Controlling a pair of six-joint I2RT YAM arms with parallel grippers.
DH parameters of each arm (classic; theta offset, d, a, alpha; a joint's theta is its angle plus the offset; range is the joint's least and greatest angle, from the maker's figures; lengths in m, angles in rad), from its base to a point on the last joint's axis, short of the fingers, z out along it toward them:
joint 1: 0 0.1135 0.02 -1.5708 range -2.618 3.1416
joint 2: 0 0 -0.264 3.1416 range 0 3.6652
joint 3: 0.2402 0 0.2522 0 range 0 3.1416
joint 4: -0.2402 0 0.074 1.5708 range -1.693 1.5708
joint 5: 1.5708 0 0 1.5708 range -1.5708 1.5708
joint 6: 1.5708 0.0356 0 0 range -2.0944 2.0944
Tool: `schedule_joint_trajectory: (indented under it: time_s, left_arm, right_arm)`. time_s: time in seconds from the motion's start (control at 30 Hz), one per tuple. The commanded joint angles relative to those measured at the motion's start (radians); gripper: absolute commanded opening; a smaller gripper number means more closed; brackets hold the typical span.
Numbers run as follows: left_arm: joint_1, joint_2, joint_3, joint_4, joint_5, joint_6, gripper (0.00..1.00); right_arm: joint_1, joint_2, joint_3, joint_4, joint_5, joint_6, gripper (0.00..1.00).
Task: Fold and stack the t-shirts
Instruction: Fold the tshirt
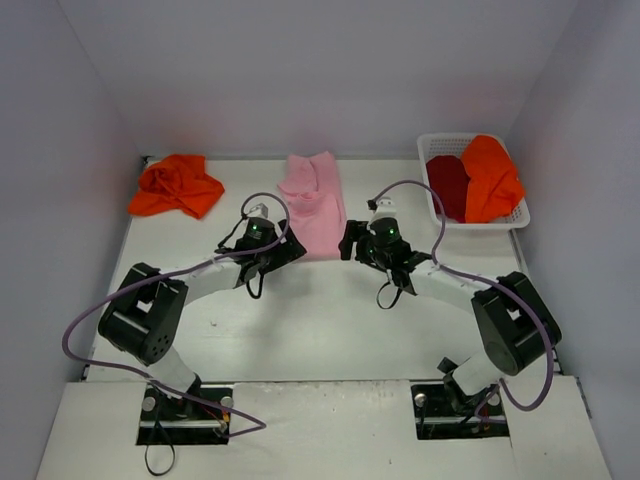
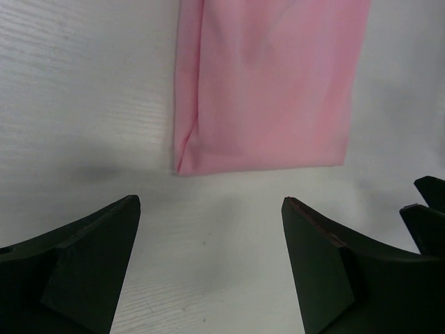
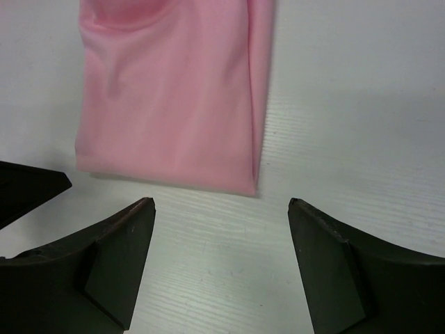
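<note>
Both sets of jaws stand wide open and hold nothing: the left jaws face the near-left corner of the pink shirt [image 1: 315, 205], the right jaws its near-right corner, each just short of the hem with bare worktop [image 1: 320, 330] between the tips. The shirt lies flat toward 12 o'clock of the worktop's middle, already doubled into a narrow strip running away from the arms, its long edges creased and its near end square. So the step in hand looks like the second fold of this first shirt: lengthwise done, crosswise still to come. The next move would call for both jaws to drop onto the two near corners, pinch all the layers together, then lift and carry that end toward 12 o'clock evenly, so the strip does not skew. Farther out, an orange shirt [image 1: 175, 185] sits crumpled at 10 o'clock; at 2 o'clock the basket [image 1: 440, 140] holds a red shirt [image 1: 448, 185] and a second orange shirt [image 1: 490, 178], all unfolded.
</note>
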Motion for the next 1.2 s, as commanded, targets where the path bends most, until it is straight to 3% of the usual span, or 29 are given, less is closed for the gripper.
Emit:
schedule_joint_trajectory:
  time_s: [0.0, 1.17]
  left_arm:
    - [-0.003, -0.011, 0.07, 0.08, 0.008, 0.016, 0.78]
    - [0.014, 0.158, 0.148, 0.126, 0.035, 0.039, 0.78]
  right_arm:
    - [0.016, 0.009, 0.005, 0.112, -0.003, 0.022, 0.73]
    - [0.02, 0.215, 0.056, 0.207, -0.009, 0.019, 0.7]
